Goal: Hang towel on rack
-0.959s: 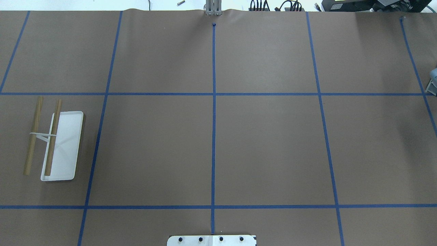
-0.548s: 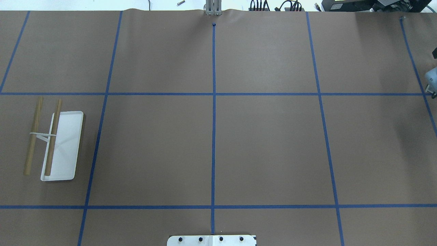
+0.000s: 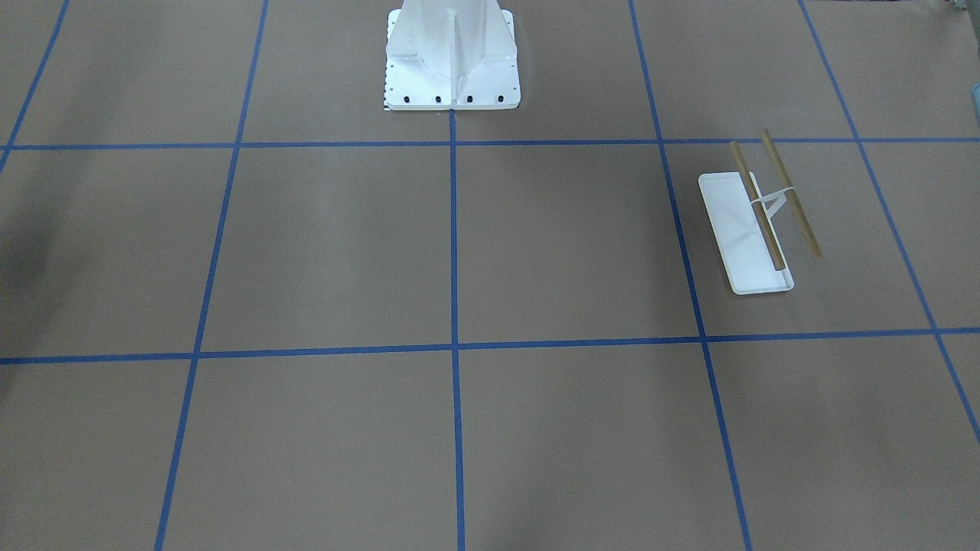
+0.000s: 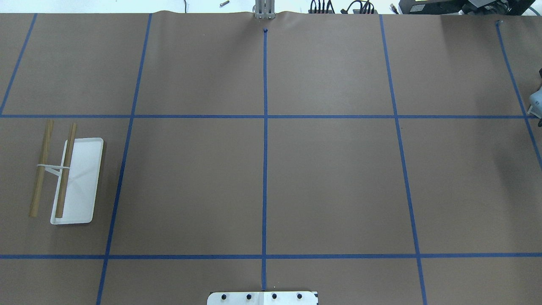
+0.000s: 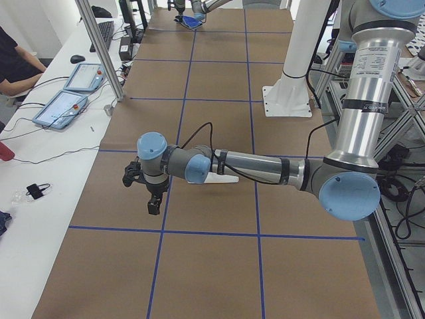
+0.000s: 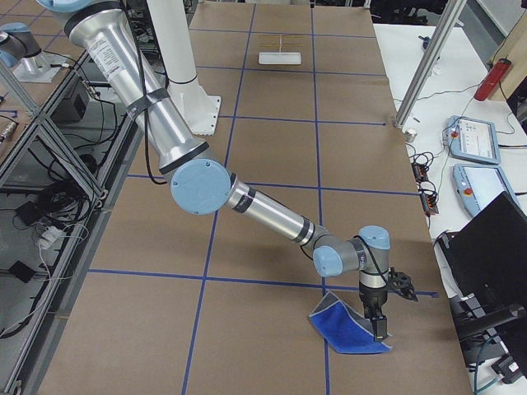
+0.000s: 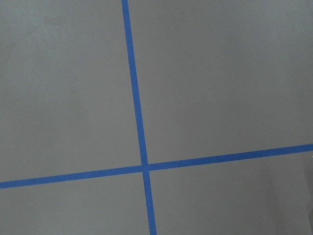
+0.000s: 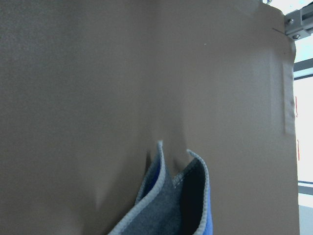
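Observation:
The rack (image 4: 80, 186) stands at the table's left, a white tray with two tan rods (image 4: 65, 169); it also shows in the front-facing view (image 3: 739, 229). The blue towel (image 6: 346, 333) lies at the table's far right end with one corner raised under my right gripper (image 6: 380, 329). The right wrist view shows the towel's (image 8: 171, 205) lifted fold, grey underside inward, but no fingers. I cannot tell whether the right gripper is shut. My left gripper (image 5: 154, 207) hovers over bare table beyond the rack; I cannot tell its state either.
The white robot pedestal (image 3: 452, 53) stands at the table's middle on the robot's side. Blue tape lines (image 4: 264, 169) divide the brown table cover. Tablets (image 5: 63, 106) and an operator (image 5: 16, 60) are at a side desk. A metal post (image 6: 416, 74) stands by the table edge.
In the overhead view a bit of the right arm at the right edge has shifted slightly. The rack has not moved.

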Controlling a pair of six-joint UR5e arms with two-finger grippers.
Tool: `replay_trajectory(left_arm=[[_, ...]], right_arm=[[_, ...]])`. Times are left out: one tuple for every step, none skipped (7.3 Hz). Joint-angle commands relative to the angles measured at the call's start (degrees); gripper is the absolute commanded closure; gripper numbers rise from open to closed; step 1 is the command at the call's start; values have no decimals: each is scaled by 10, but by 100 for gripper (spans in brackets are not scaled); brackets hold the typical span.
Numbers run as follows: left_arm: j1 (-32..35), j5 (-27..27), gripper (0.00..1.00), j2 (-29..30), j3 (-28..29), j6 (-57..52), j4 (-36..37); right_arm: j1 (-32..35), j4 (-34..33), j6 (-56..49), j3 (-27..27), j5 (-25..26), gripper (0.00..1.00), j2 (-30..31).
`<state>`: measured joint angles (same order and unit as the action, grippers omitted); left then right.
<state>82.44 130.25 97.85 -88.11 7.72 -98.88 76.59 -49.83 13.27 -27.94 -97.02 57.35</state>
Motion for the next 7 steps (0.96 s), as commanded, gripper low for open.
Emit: replay_trajectory(left_arm=[[0,0,2,1,0,0,0],[0,0,2,5,0,0,0],[0,-1,2,8,1,0,1],[1,-5,2,8,0,0,1],[1,-19,2,12,0,2,0],[0,-20,2,13,0,3,1],[0,-19,2,13,-1,4,1]], right_arm=[[1,0,0,3,3,0,0],[1,0,0,4,2,1,1],[2,0,0,6,0,21,1],[3,0,0,6,-2,42,1],[4,0,0,6,-3,69,6],[8,0,0,6,-3,100,6],[13,0,-3,6,-4,100,6]])
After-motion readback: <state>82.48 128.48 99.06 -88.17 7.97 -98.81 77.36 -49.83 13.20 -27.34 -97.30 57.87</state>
